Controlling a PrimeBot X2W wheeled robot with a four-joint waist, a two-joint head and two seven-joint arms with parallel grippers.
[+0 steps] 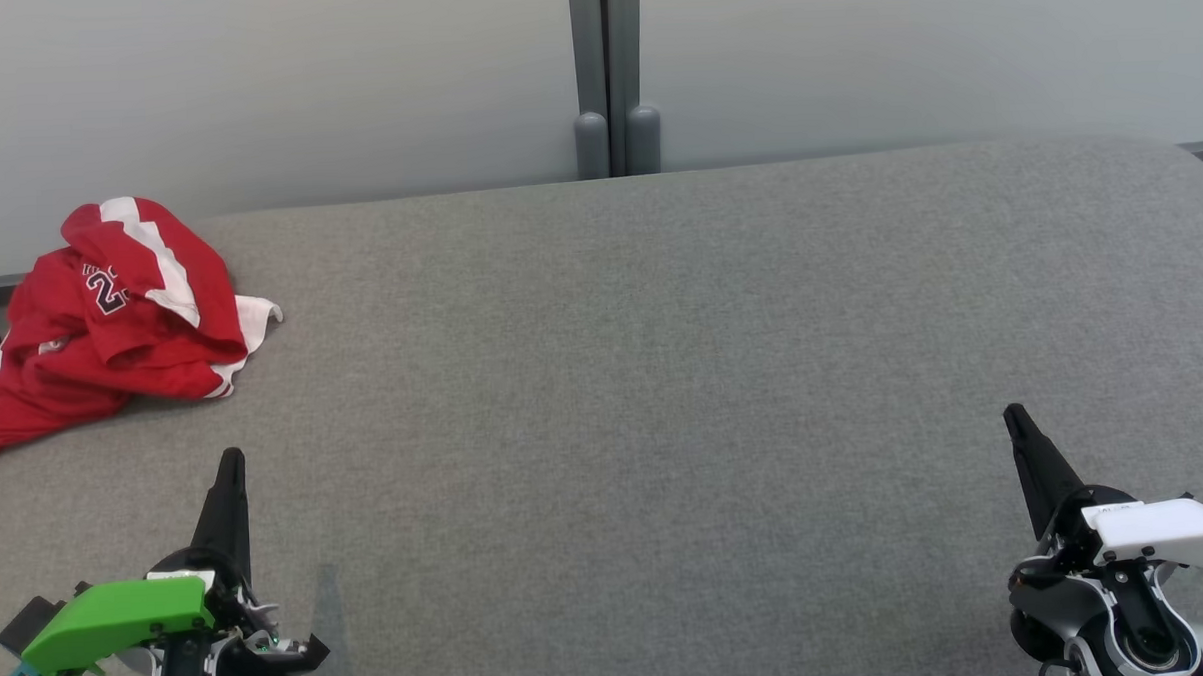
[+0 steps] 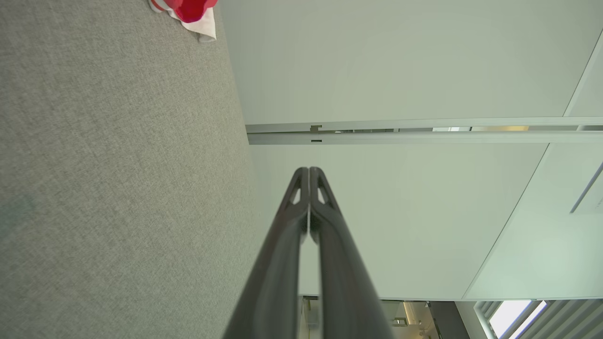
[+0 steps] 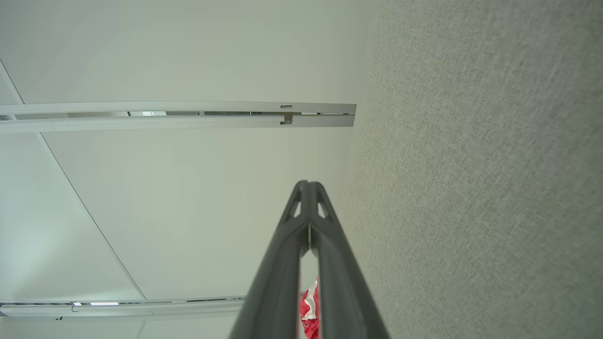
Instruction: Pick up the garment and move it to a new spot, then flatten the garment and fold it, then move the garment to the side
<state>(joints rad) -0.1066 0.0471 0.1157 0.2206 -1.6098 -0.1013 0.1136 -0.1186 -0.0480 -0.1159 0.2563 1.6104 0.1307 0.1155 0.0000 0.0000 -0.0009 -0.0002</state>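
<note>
**Head view.** A broad grey surface (image 1: 614, 398) spans the frame from left to right. Its far edge meets a pale, smooth wall (image 1: 303, 88), and its far right corner is rounded. The covering is a woven, finely flecked cloth, flat and without creases. The wall consists of two plain panels joined at mid-frame by a grey post (image 1: 607, 68) with two rounded feet at the surface's far edge.

At far left, the garment (image 1: 110, 315) lies crumpled on the far left corner of the surface, just beside the wall. It is soft red cloth with white stripes and trim and a dark printed number partly hidden in the folds. Its left part runs to the frame's edge.

At lower left, the left gripper (image 1: 231, 463) points up the frame, with its two dark tapered fingers pressed together on nothing. It lies near the garment but apart from it, and a glossy green cover (image 1: 121, 615) sits at its base. At lower right, the right gripper (image 1: 1015, 419) is likewise closed and empty, well apart from the garment, under a white cover (image 1: 1164, 528). Bare cloth lies between the two grippers.

**Left wrist view.** The closed fingers of the left gripper (image 2: 309, 173) meet at the tips. A red and white edge of the garment (image 2: 191, 12) shows at the top.

**Right wrist view.** The tips of the right gripper (image 3: 307, 186) touch. A strip of the garment (image 3: 310, 308) shows through the slit between the fingers.
</note>
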